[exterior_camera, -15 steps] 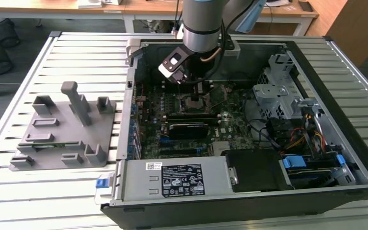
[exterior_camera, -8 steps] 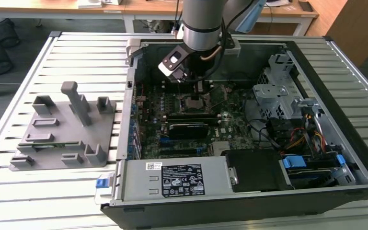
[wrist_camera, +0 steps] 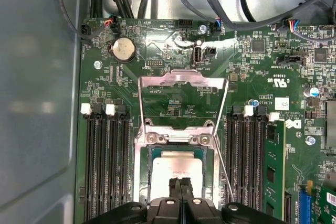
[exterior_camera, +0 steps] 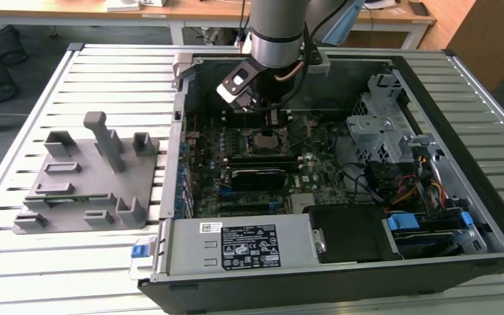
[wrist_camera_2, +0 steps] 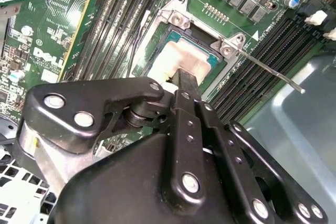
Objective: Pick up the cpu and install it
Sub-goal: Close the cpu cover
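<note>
The cpu (wrist_camera: 176, 163), a pale silver square chip, lies flat inside the metal-framed socket (wrist_camera: 144, 156) on the green motherboard. It shows in both wrist views, and in the second its top (wrist_camera_2: 178, 59) is bright. My gripper (wrist_camera: 181, 183) stands straight over it with its two black fingers pressed together. Their tip (wrist_camera_2: 187, 76) is at the chip's top face, with no gap that I can see. The socket's load plate (wrist_camera: 181, 80) is swung open and its thin lever (wrist_camera_2: 273, 72) sticks out to one side. In the exterior view the gripper (exterior_camera: 274, 123) hangs low inside the open computer case.
Black memory slots (wrist_camera: 107, 166) flank the socket, with one green memory module (wrist_camera: 273, 169) seated. Cables (wrist_camera: 231, 3) run along the case wall. Outside the case, a grey fixture (exterior_camera: 86, 177) sits on the slatted table at the exterior view's left. A drive cage (exterior_camera: 383, 128) stands at the right.
</note>
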Robot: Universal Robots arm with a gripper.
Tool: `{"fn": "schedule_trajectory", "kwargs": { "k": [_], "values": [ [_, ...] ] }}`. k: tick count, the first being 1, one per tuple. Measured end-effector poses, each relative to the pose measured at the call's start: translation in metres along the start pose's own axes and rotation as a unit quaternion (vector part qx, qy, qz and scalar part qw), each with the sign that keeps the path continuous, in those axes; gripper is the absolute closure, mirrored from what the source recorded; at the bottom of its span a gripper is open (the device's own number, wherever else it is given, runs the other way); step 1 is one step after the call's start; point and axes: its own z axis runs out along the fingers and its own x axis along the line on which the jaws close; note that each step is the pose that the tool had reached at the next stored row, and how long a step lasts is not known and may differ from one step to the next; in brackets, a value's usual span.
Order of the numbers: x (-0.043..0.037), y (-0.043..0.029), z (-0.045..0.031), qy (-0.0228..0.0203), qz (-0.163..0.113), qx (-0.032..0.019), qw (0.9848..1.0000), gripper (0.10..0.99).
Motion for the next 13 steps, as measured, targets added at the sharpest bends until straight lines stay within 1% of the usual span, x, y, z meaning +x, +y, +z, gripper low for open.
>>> {"fn": "schedule_trajectory", "kwargs": {
  "k": [9,13],
  "values": [
    [0.0000,0.0002,-0.0069,0.0000,0.000,0.0000,1.0000,0.980],
    [0.0000,0.0003,-0.0112,-0.0001,0.000,0.0000,1.0000,0.980]
  ]
}}
